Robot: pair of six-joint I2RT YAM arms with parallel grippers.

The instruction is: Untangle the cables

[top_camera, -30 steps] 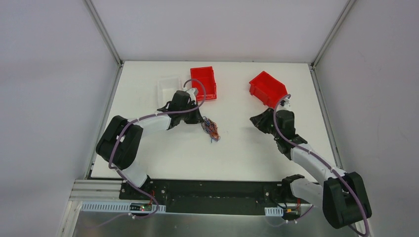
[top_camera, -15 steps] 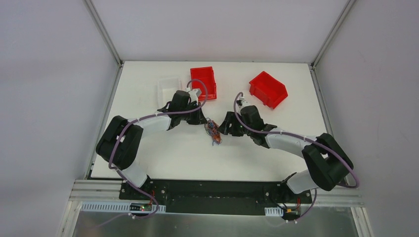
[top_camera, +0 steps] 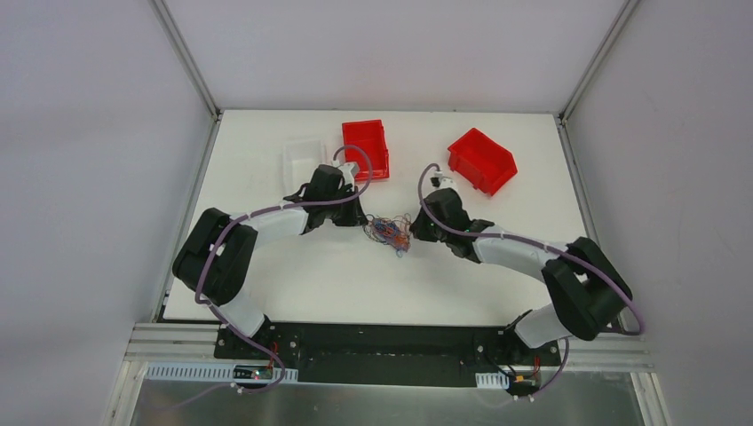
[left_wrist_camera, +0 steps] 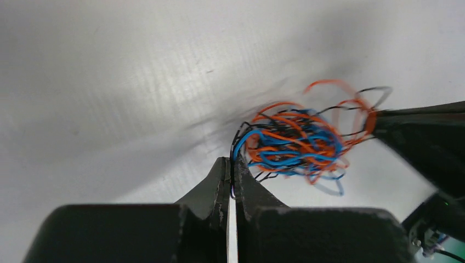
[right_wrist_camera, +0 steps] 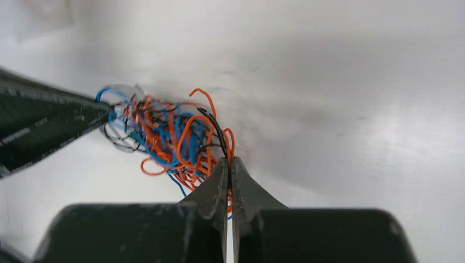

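Note:
The cables form a small tangle of hair-thin blue, orange and black wires, stretched between my two grippers at the table's centre. My left gripper is shut on strands at the tangle's left side; its wrist view shows blue and black wires pinched at the tips, with the cables bunched beyond. My right gripper is shut on orange and black strands at the right side, pinched at the tips, the cables spreading to the left.
Two red bins stand at the back, one behind the left arm and one to the right. A clear plastic box sits left of the first bin. The table's raised edges border both sides.
My right arm swung from beside the right red bin to the tangle, opened, then shut on its strands. The tangle now stretches sideways between both grippers. The left gripper kept its grip.

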